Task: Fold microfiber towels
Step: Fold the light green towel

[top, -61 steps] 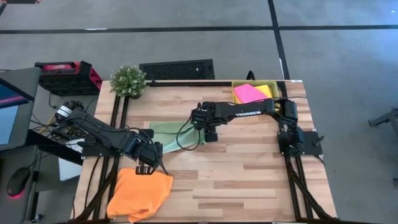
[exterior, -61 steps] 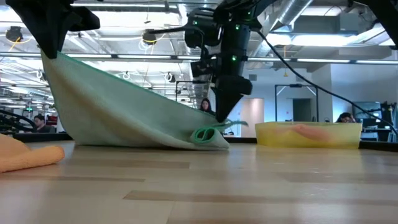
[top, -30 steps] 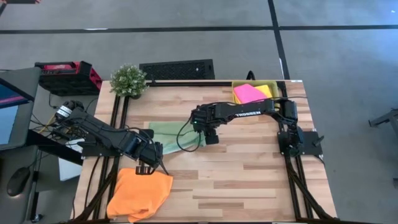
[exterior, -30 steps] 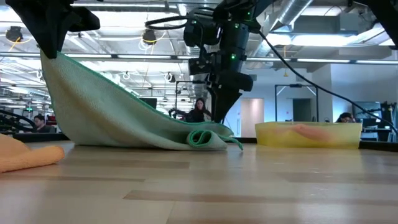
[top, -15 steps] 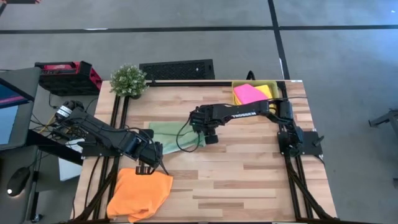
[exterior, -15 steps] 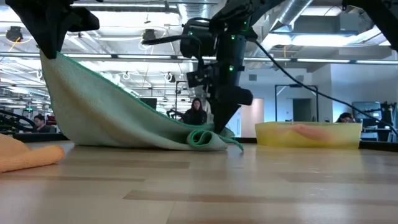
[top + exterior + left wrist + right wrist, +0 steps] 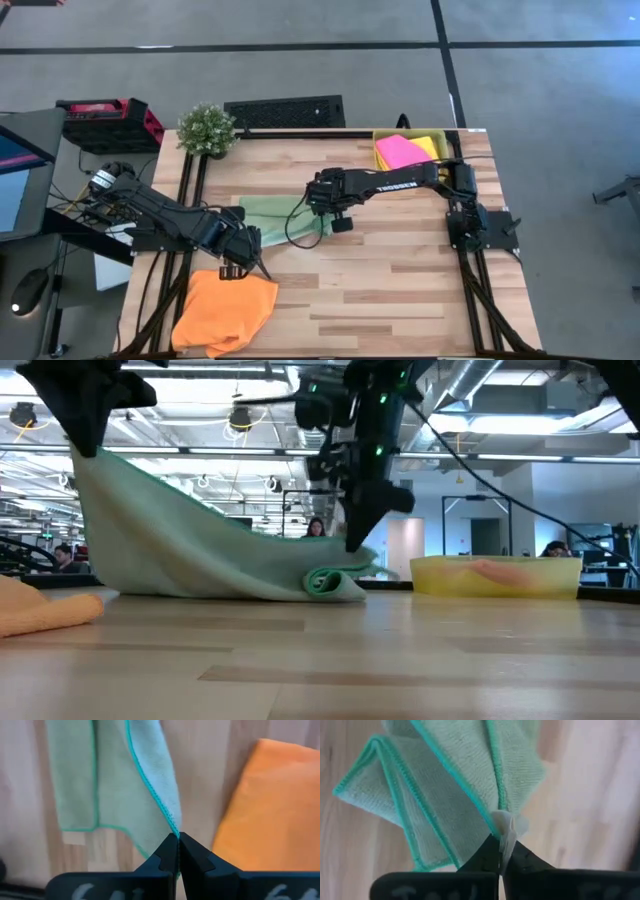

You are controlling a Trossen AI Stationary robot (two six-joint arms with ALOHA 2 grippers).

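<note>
On the wooden table [image 7: 400,280], mid-fold on the pale green towel [image 7: 268,218]: left gripper [image 7: 178,840] and right gripper [image 7: 501,842] each pinching an edge, orange towel [image 7: 225,310] still rumpled, pink towel [image 7: 400,150] and yellow towel [image 7: 432,146] waiting in the tray [image 7: 383,136].

From above, the dark left arm covers one end of the pale green microfiber towel [image 7: 268,216]. The floppy orange microfiber towel [image 7: 45,606] runs off the low view's edge beside that green towel. The bright yellow cloth [image 7: 430,146] lies mostly under the hot pink cloth [image 7: 400,150].
</note>
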